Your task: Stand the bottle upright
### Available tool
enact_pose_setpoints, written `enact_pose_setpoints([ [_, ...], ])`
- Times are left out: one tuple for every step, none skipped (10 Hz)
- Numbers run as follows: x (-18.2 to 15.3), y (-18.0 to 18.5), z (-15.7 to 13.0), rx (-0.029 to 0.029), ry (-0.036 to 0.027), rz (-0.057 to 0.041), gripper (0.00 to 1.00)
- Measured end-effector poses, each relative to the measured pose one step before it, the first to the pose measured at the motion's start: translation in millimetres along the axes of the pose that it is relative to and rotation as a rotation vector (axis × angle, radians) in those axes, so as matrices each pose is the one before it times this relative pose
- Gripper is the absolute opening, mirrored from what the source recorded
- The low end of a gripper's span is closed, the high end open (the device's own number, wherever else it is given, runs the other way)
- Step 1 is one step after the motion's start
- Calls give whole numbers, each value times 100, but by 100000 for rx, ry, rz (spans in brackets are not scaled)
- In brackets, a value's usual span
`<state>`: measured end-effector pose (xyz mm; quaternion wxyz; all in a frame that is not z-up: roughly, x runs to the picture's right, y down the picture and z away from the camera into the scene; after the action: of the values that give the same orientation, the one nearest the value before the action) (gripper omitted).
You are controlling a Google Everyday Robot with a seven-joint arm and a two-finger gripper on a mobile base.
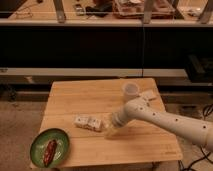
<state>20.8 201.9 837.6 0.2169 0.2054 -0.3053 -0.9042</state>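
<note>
The small clear bottle (87, 123) with a pale patterned label lies on its side on the wooden table (80, 95), left of centre near the front. My gripper (109, 126) is at the end of the white arm (165, 121) that reaches in from the right. It sits just to the right of the bottle, at its right end, low over the table. I cannot tell if it touches the bottle.
A translucent whitish cup (131, 90) stands upright at the back right of the table. A green plate (49, 147) with a brown food item lies at the front left corner. A dark shelf unit stands behind the table.
</note>
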Motion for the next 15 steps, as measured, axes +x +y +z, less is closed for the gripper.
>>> enact_pose_setpoints([
  [81,-26,43,116,95,-62,52],
  [63,15,-9,3,98,-265,49],
  [72,34,-27,-52,110,-390,49],
  [9,-19,30,96,-71,-236,49],
  [6,6,-2,8,-118,-244,48],
  [-27,90,-132,-265,-301,-334,41],
  [0,42,-75,-134,-164,-231,33],
  [-20,29,-68,-94,-177,-230,26],
  [-28,28,-84,-109,-218,-217,24],
  [18,35,-82,-153,-49,-176,24],
  [97,52,-210,-334,-54,-452,24],
  [228,168,-533,-832,-66,-935,24],
  [474,248,-1040,-1243,-720,-2355,24],
  [378,199,-823,-893,-724,-2019,24],
  [420,212,-1045,-942,-1313,-2672,24],
])
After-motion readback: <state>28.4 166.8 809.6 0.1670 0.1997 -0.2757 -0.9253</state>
